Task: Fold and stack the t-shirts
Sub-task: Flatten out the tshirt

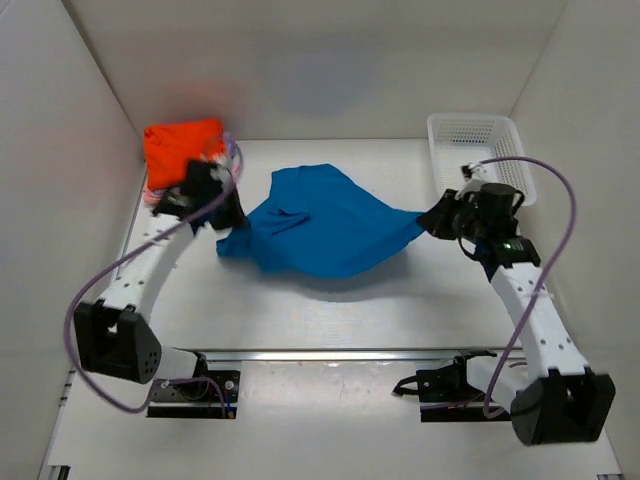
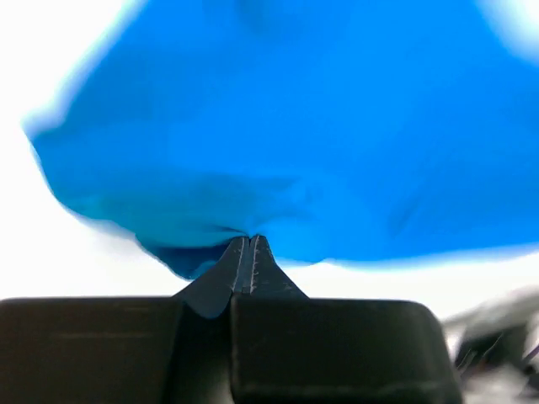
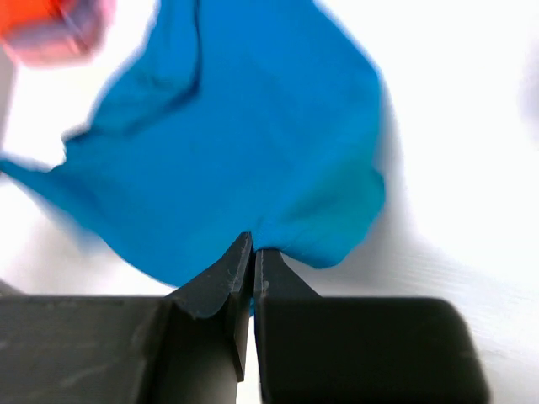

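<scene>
Two grippers hold one blue t-shirt (image 1: 320, 230) between them in the middle of the top view. The shirt spreads from left of centre to right of centre over the white counter (image 1: 330, 320), bunched and creased at its left end and drawn to a narrow point at its right end. A soft shadow lies on the counter under its lower edge.

At the shirt's left end, the left gripper (image 1: 234, 218) is closed. In the left wrist view its two dark fingers (image 2: 236, 273) press flat together, and the blue cloth (image 2: 303, 143) gathers into folds right at their tips (image 2: 250, 242), so a thin pinch of fabric seems caught there.

At the shirt's pointed right end, the right gripper (image 1: 428, 220) is also closed. In the right wrist view (image 3: 253, 246) its fingers are all but touching, and a fold of the shirt (image 3: 244, 135) runs down into the slit between them.

An orange t-shirt (image 1: 182, 145) lies folded in the upper left of the top view, just beyond the left gripper. It rests on top of paler folded cloth (image 1: 233, 152), of which only lavender and pink edges show. A white mesh basket (image 1: 480, 135) stands at the upper right, just behind the right arm's wrist and apart from the shirt.
</scene>
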